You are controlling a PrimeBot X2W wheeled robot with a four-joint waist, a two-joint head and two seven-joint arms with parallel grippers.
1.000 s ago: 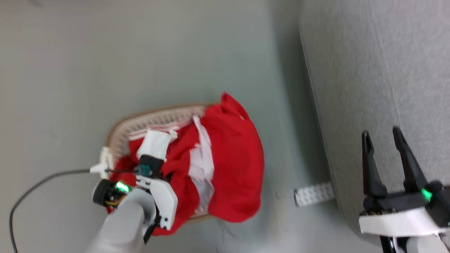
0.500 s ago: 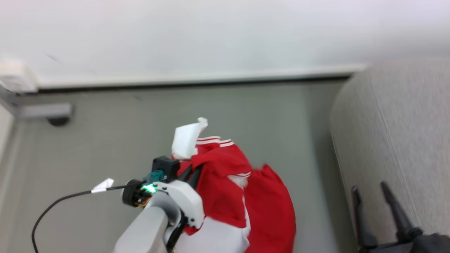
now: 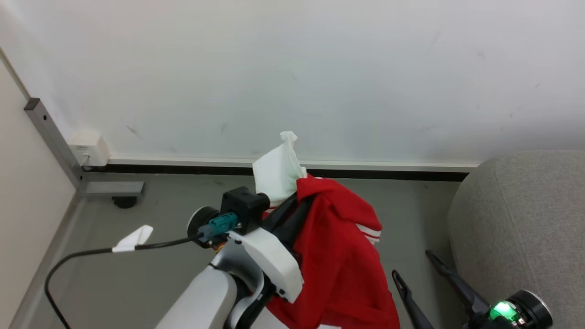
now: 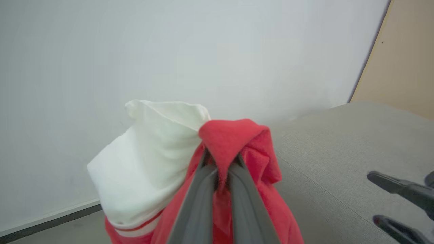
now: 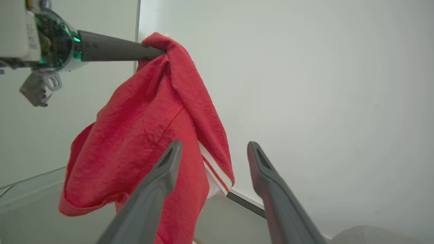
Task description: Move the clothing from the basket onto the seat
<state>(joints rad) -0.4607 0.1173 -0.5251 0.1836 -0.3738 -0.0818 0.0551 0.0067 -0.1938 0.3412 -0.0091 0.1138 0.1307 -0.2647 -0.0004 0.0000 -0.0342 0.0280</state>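
**Change noted:** one second ago the left gripper (image 4: 219, 166) was down among the red cloth heaped over the basket. The red garment (image 3: 338, 265) now hangs in the air from it. Over the same interval the head camera tilted upward. The wall (image 3: 320, 82) and skirting coming into the head view is therefore a camera shift, not a movement of objects. The lift is real all the same: in the right wrist view the garment dangles against the wall with its lower end out of the picture.

**Left jaws:** closed on a fold of red cloth near the garment's top, with the white trim (image 3: 276, 171) standing up just beside the pinch. The hold takes in little cloth. It is judged adequate for a light garment, though a sharp swing could shake it loose.

**Right gripper (image 5: 213, 145):** jaws spread apart and holding nothing, near the rounded end of the seat (image 3: 516, 219).

**Position:** the garment is over the floor (image 3: 160, 214), to the left of the seat and not yet above it.

**Assessment:** extraction from the basket is done for this piece. The carry across and the release onto the seat are outstanding. Whether the lifted bundle is one garment or two cannot be told
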